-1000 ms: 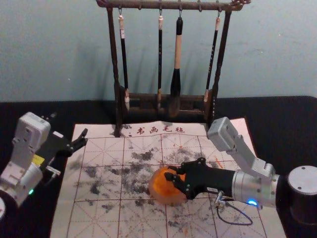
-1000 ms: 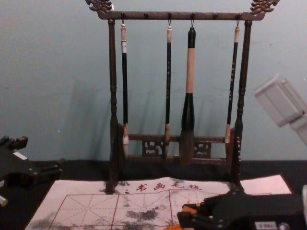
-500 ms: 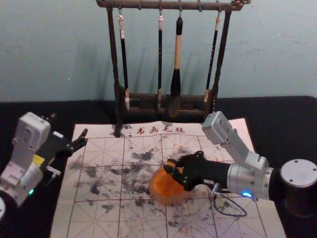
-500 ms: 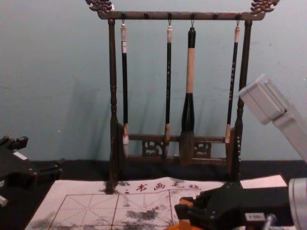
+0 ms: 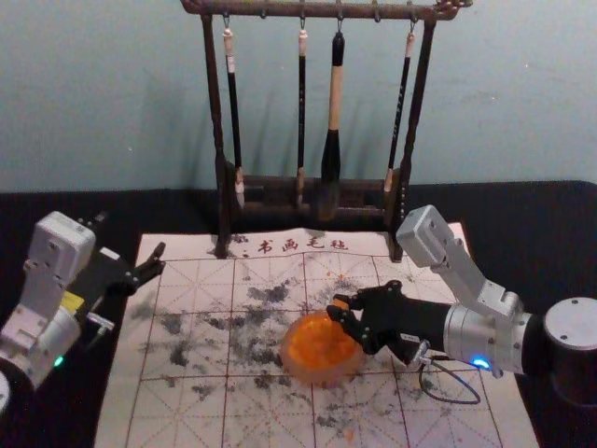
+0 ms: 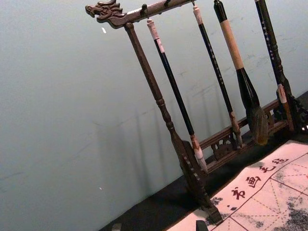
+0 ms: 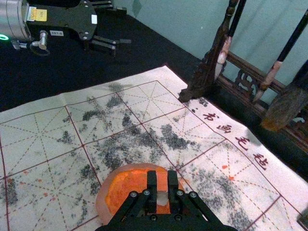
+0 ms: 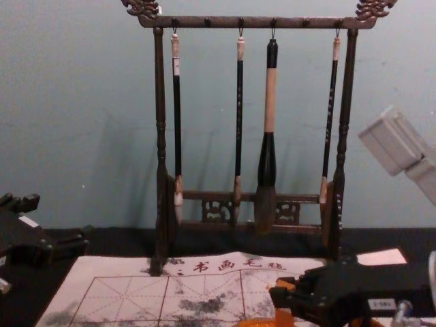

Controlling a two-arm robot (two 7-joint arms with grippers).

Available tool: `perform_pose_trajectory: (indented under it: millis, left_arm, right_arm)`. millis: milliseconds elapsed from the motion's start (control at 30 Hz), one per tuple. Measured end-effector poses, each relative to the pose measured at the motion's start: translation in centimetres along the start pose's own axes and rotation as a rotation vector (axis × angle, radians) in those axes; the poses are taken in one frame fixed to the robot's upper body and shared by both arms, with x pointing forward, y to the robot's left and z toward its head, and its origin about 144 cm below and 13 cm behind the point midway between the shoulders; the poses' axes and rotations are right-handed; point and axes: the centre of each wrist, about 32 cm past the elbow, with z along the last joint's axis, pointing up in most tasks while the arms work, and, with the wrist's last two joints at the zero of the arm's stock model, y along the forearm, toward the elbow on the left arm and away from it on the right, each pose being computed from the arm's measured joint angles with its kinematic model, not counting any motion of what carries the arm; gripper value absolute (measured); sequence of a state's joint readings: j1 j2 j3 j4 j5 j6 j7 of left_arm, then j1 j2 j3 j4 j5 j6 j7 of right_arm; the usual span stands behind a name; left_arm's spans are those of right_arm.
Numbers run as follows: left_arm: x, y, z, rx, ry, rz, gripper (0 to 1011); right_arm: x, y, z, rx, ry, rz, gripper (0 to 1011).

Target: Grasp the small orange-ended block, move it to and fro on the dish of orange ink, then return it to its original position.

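Here, block (image 7: 162, 181) clamped in right tool (image 5: 337, 309), near dish's rim (image 5: 319, 380); left tool (image 5: 131, 237) agape at left.

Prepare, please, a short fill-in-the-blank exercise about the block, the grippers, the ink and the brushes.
The small block is held in the robot's ____ gripper.
The other gripper is not shut but ____.
The ink is coloured ____.
From the rack hang ____ brushes.

right; open; orange; four
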State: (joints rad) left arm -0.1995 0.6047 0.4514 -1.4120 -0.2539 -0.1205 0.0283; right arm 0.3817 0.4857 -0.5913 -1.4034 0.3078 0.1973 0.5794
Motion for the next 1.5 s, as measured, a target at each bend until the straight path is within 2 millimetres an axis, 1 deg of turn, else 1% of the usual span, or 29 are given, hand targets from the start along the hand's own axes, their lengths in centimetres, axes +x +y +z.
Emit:
perform_pose_trajectory:
  millis: [300,533,1067,1500]
  left_arm:
    - [0.0,0.0,0.0,0.0,0.0,0.0,1001]
    - [0.0,0.0,0.0,0.0,0.0,0.0,1002]
    - [0.0,0.0,0.0,0.0,0.0,0.0,1001]
    - [0.0,0.0,0.0,0.0,0.0,0.0,1001]
  right_arm:
    - [-0.3,-1.1,-0.1,-0.008,0.003,0.007,80]
    - [-0.7,-1.3,-0.1,-0.011,0.004,0.035,81]
    - [-1.3,-0.2,0.6,-0.001,-0.016,0.089,81]
    - [-0.9,0.7,1.0,-0.004,-0.023,0.084,81]
